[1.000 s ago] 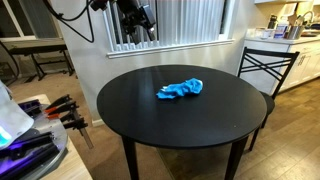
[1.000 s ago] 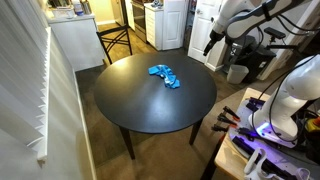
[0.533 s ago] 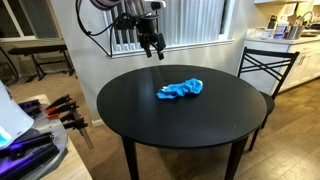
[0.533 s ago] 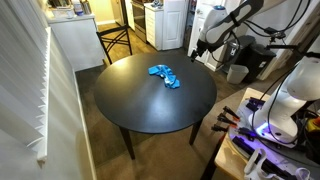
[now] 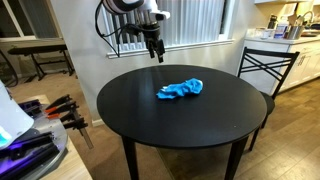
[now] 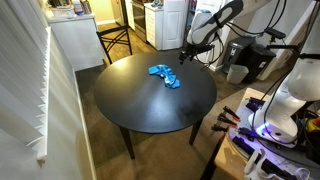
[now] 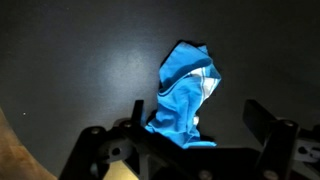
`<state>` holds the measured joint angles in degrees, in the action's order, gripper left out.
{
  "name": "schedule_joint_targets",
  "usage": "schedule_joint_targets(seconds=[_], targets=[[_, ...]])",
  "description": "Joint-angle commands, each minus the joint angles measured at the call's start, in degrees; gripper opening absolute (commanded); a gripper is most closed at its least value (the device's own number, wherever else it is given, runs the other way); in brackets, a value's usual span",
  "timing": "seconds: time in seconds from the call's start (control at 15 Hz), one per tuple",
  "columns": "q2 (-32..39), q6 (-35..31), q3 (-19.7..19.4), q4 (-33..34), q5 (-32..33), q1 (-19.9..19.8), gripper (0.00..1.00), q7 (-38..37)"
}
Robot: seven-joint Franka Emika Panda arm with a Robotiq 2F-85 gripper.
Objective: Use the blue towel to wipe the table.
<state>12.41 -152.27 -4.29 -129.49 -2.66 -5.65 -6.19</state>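
Note:
A crumpled blue towel (image 5: 180, 89) lies on the round black table (image 5: 160, 115), a little past its middle; it also shows in the other exterior view (image 6: 165, 75). In the wrist view the towel (image 7: 185, 90) lies below and between my two dark fingers. My gripper (image 5: 155, 52) hangs open and empty in the air above the towel; it also shows in an exterior view (image 6: 184, 58), and its fingers sit at the bottom of the wrist view (image 7: 195, 125).
A black metal chair (image 5: 265, 65) stands beside the table. A white cabinet (image 6: 72, 40) and a window with blinds (image 5: 185, 20) are nearby. Clamps and tools (image 5: 62, 110) lie on a side bench.
My arm has swung in from beyond the table's edge and lowered, bringing the open gripper over the table toward the towel. The towel has not moved.

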Motion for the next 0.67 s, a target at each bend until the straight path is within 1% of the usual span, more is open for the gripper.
schedule_joint_targets(seconds=[0.0,0.4,0.47,0.53,0.6], targets=[[0.0,0.3,-0.1,0.2,-0.4,0.4,1.0,0.4],[0.0,0.3,0.0,0.2,-0.4,0.2,1.0,0.8],[1.4,0.5,-0.7,1.7,2.0,0.4,1.0,1.4],[2.6,1.5,-0.5,3.1,2.1,0.0,1.0,3.5],[4.5,2.3,-0.7,5.4,2.4,-0.2,1.0,3.4]])
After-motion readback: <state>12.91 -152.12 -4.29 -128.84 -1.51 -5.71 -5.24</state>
